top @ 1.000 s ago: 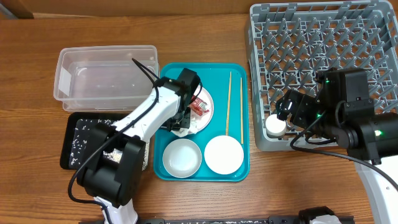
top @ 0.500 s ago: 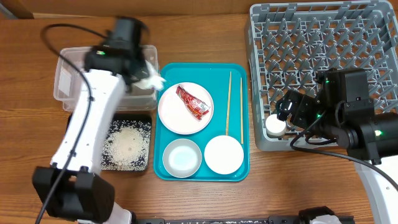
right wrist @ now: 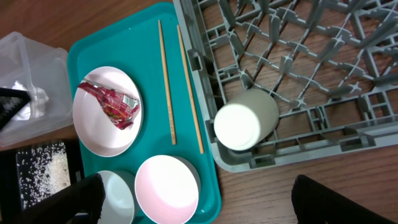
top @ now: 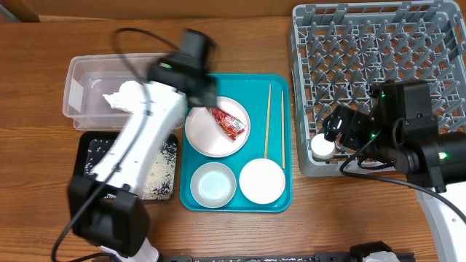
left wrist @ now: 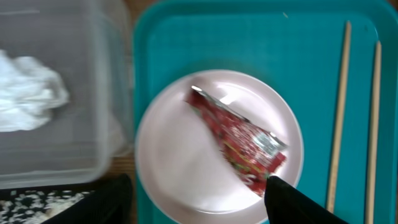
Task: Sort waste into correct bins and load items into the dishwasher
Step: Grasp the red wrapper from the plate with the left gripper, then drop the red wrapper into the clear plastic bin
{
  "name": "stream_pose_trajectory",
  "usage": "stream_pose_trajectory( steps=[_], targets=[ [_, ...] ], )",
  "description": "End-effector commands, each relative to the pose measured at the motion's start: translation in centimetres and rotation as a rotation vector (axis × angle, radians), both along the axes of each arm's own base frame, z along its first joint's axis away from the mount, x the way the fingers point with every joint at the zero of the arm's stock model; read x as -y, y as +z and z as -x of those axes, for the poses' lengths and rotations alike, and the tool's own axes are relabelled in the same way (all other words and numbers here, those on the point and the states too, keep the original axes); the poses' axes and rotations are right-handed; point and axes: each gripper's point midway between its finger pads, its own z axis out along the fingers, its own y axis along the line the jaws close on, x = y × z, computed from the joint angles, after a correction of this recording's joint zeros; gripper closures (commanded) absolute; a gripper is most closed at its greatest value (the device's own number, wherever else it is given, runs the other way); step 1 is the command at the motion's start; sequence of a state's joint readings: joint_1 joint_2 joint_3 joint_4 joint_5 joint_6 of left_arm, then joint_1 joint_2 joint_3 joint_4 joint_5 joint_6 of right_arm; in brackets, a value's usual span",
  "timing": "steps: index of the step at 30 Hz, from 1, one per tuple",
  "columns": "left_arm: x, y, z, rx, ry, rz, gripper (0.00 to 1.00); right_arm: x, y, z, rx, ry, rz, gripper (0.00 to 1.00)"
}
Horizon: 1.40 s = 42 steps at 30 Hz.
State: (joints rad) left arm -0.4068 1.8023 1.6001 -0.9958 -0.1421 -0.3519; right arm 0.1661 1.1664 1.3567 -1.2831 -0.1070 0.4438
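A crumpled white napkin (top: 120, 94) (left wrist: 28, 93) lies inside the clear tub (top: 87, 69). Rice grains (top: 156, 173) are spread over the black tray (top: 91, 156). On the pale plate (top: 207, 135) (left wrist: 180, 162) rests the red wrapper (top: 227, 122) (left wrist: 239, 142). My left gripper (top: 202, 93) (left wrist: 198, 190) hovers over the plate's left part, open and empty. Two chopsticks (top: 267, 120) (right wrist: 166, 81), a grey-white bowl (top: 213, 184) and a pink bowl (top: 262, 180) (right wrist: 166, 190) sit on the teal tray. By the dish rack's (top: 378, 65) front left corner my right gripper (top: 336, 129) (right wrist: 205, 208) stands open and empty.
A white cup (top: 322, 148) (right wrist: 244, 123) stands in the rack's front left corner. The teal tray (top: 218, 84) sits between the tub and the rack. My left arm (top: 138, 153) stretches across the black tray and the tub's right end.
My left gripper carried the napkin from the plate to the clear tub, opened and dropped it there, then swung back right over the plate. The right arm has not moved.
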Motion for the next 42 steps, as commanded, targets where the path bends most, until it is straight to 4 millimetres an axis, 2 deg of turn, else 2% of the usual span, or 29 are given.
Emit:
stream_pose_trajectory(
  steps=[1, 4, 7, 8, 9, 11, 12, 13, 16, 19, 20, 21, 23, 25, 27, 30, 31, 33, 34, 35, 38, 42],
  targets=[
    [-0.2, -5.8, 0.9, -0.098, 0.144, -0.069, 0.3, -0.1, 1.0, -0.2, 0.029, 0.008, -0.001, 0.03],
    [1.0, -9.6, 1.5, -0.199, 0.212, -0.018, 0.34, -0.1, 0.9, -0.1, 0.025, 0.008, 0.0, 0.03],
    [2.3, -12.3, 2.0, -0.278, 0.196, 0.03, 0.41, -0.1, 0.9, 0.0, 0.022, 0.008, 0.0, 0.03],
    [2.5, -13.1, 2.2, -0.301, 0.193, 0.035, 0.46, -0.1, 0.9, 0.0, 0.022, 0.008, 0.0, 0.03],
    [2.7, -13.8, 2.4, -0.322, 0.19, 0.041, 0.55, -0.1, 0.9, 0.0, 0.022, 0.008, 0.0, 0.03],
    [2.9, -14.4, 2.8, -0.345, 0.187, 0.045, 0.83, -0.1, 0.8, 0.1, 0.019, 0.008, 0.001, 0.03],
    [3.0, -14.3, 2.8, -0.345, 0.187, 0.047, 0.92, -0.1, 0.8, 0.1, 0.017, 0.008, 0.001, 0.03],
    [3.0, -14.0, 2.7, -0.342, 0.186, 0.052, 0.96, 0.0, 0.8, 0.1, 0.016, 0.008, 0.001, 0.03],
    [2.6, -11.0, 2.1, -0.311, 0.197, 0.062, 0.96, 0.0, 0.7, 0.2, 0.013, 0.008, 0.002, 0.03],
    [1.2, -5.5, 1.0, -0.219, 0.224, 0.061, 0.96, 0.0, 0.7, 0.2, 0.012, 0.008, 0.002, 0.03],
    [0.2, -3.6, 0.6, -0.181, 0.241, 0.051, 0.96, 0.0, 0.7, 0.2, 0.012, 0.008, 0.002, 0.03],
    [-1.5, -0.7, 0.1, -0.111, 0.271, 0.036, 0.96, 0.0, 0.7, 0.2, 0.012, 0.008, 0.002, 0.03],
    [-4.3, 2.2, -0.6, -0.019, 0.324, 0.0, 0.96, 0.0, 0.7, 0.2, 0.01, 0.008, 0.002, 0.03],
    [-7.7, 4.2, -1.0, 0.046, 0.401, -0.034, 0.96, 0.0, 0.7, 0.3, 0.008, 0.008, 0.003, 0.03],
    [-10.7, 4.5, -1.1, 0.05, 0.462, -0.044, 0.96, 0.0, 0.7, 0.3, 0.006, 0.008, 0.002, 0.03],
    [-14.1, 3.3, -1.4, 0.018, 0.531, -0.061, 0.94, 0.0, 0.6, 0.3, 0.005, 0.008, 0.002, 0.03],
    [-14.8, 2.7, -1.6, 0.001, 0.548, -0.052, 0.85, 0.0, 0.7, 0.3, 0.006, 0.008, 0.002, 0.04],
    [-14.9, 1.7, -2.0, -0.038, 0.495, -0.008, 0.53, 0.0, 0.7, 0.3, 0.006, 0.008, 0.002, 0.04],
    [-14.6, 1.5, -2.0, -0.053, 0.465, 0.014, 0.41, 0.0, 0.7, 0.3, 0.006, 0.008, 0.003, 0.04],
    [-14.4, 1.5, -2.1, -0.061, 0.437, 0.03, 0.34, 0.0, 0.6, 0.3, 0.006, 0.008, 0.003, 0.04],
    [-14.0, 3.0, -1.7, -0.058, 0.389, 0.04, 0.33, 0.0, 0.7, 0.3, 0.011, 0.009, 0.002, 0.04],
    [-12.0, 7.6, 0.1, -0.011, 0.298, 0.069, 0.39, -0.1, 0.9, -0.1, 0.028, 0.008, 0.0, 0.04]
  ],
)
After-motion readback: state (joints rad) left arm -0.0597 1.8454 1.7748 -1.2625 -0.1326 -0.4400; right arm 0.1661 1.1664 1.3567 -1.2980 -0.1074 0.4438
